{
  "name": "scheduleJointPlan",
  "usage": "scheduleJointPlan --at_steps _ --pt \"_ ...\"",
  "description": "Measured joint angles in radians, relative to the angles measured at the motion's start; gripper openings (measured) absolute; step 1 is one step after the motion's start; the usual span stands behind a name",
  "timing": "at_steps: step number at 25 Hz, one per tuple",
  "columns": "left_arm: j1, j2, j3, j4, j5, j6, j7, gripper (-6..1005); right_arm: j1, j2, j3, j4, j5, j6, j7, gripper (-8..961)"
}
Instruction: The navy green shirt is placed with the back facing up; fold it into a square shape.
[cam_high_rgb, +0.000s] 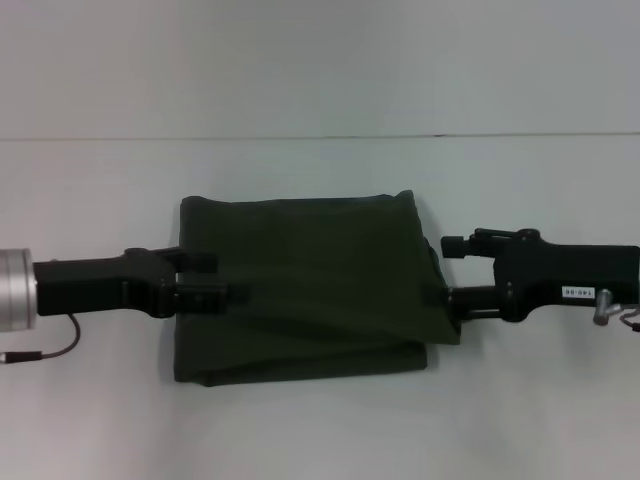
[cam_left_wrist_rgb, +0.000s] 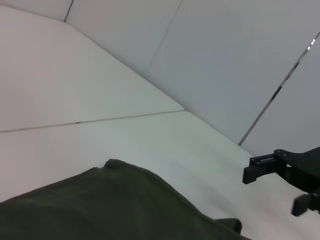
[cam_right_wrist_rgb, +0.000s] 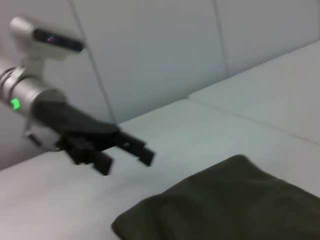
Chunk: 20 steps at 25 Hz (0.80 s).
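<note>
The left claw (cam_high_rgb: 215, 280) and right claw (cam_high_rgb: 452, 275) flanked the navy green shirt (cam_high_rgb: 310, 285) at the centre of the head view, apparently to square its side edges; both fingers stood apart, holding nothing. The shirt lay on the white desk (cam_high_rgb: 320, 430) as a compact, roughly square, layered dark bundle.

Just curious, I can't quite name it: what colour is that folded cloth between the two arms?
The shirt is plain dark olive green, clearest in the head view.

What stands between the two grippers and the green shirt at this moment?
Nothing visible does. The left gripper is at the left edge of the navy green shirt, the right gripper at its right edge, and only the white table surrounds the folded cloth.
</note>
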Motion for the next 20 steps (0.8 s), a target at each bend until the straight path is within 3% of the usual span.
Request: scheduleJointPlan --at_steps 4,6,9,20 --pt "-0.001 -0.024 0.028 0.006 0.001 -0.04 0.077 946 0.002 0.002 -0.036 0.01 0.001 -0.003 -0.046 825" --pt "0.006 -0.062 0.035 0.043 0.01 -0.052 0.164 946 0.004 0.003 -0.062 0.009 -0.001 -0.001 -0.051 896" --pt "0.008 -0.078 0.035 0.078 0.028 -0.055 0.166 946 0.01 0.001 -0.084 0.004 -0.001 0.001 -0.046 935" --pt "-0.004 -0.071 0.062 0.092 0.051 -0.047 0.134 946 0.016 -0.001 -0.079 0.003 0.003 0.036 -0.036 941"
